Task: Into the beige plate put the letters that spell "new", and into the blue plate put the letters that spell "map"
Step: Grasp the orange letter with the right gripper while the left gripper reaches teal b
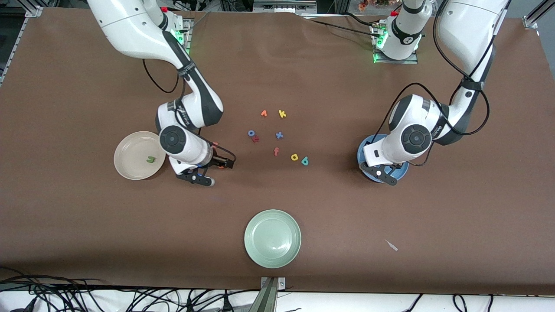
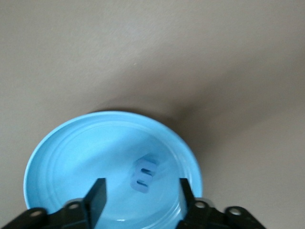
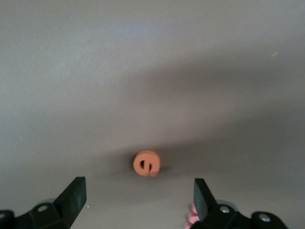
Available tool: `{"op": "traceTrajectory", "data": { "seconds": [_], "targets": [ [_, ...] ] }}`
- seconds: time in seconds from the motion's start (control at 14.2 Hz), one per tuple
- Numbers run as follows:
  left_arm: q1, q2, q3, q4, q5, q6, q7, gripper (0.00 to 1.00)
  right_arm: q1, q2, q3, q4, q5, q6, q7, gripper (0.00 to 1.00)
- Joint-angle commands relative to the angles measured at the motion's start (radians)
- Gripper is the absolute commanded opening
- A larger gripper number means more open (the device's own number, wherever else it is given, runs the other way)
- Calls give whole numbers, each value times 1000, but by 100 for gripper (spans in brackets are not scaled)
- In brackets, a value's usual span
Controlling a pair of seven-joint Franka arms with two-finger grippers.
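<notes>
- Left gripper [image 2: 141, 198] over blue plate [image 2: 57, 157], jaws parted, empty; blue m [image 2: 144, 174] inside.
- Right gripper [image 3: 138, 195] spread wide, empty, above orange e [image 3: 147, 163]; risked nudging e aside.

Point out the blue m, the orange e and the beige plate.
blue m [image 2: 143, 174], left wrist view, its middle.
orange e [image 3: 147, 163], right wrist view, its face.
beige plate [image 1: 130, 155], front view, bare floor.

Round cream-beige plate [image 1: 130, 171]: 9 o'clock on the table from the front camera; green foam n [image 1: 150, 159] in it.
Round sky-blue plate [image 2: 57, 157]: 3 o'clock; blue foam m [image 2: 143, 174] in it.
Round pale green plate [image 1: 272, 238]: 6 o'clock.
Loose foam letters [image 1: 279, 135]: centre, 12 o'clock of the pale green plate.
</notes>
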Motion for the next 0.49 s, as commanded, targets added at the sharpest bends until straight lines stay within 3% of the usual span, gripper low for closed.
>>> {"op": "traceTrajectory", "data": {
  "seconds": [0.0, 0.28, 0.42],
  "targets": [
    [-2, -24, -31, 26, 3, -19, -61, 100, 10, 18, -6, 6, 16, 22, 16, 100],
    [-44, -16, -79, 58, -24, -17, -385, 100, 9, 36, -6, -17, 16, 65, 5, 98],
    [-116, 5, -79, 90, -26, -17, -585, 100, 12, 41, -6, -24, 16, 80, 5, 87]
  ]
}}
